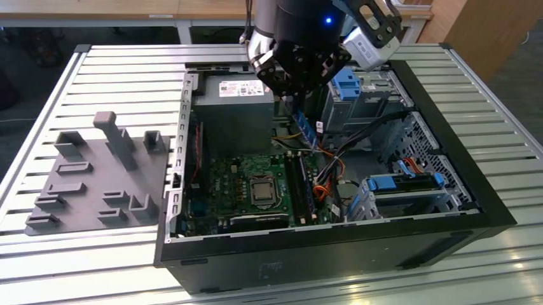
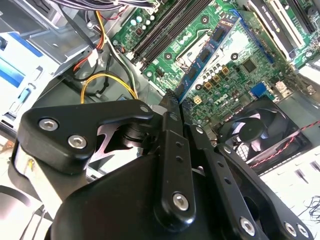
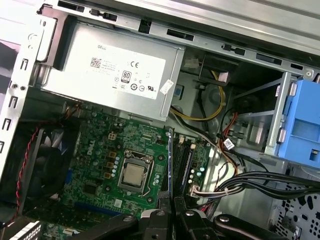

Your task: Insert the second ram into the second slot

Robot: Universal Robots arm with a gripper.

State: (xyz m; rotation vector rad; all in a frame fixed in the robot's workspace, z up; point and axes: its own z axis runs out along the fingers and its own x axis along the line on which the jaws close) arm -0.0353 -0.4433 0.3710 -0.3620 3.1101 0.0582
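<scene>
I have the gripper (image 1: 295,100) clamped on the second ram (image 1: 307,129) — the blue stick hangs edge-down over the motherboard (image 1: 227,183) inside the open computer case (image 1: 339,257), just beside the memory slots (image 3: 184,165) and not yet seated. The case also holds a grey power supply (image 1: 233,108), a fan (image 2: 260,130) and loose cables (image 3: 200,112).

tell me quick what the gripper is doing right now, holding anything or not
Gripper: closed on the second ram, held over the motherboard, not seated in a slot.
</scene>
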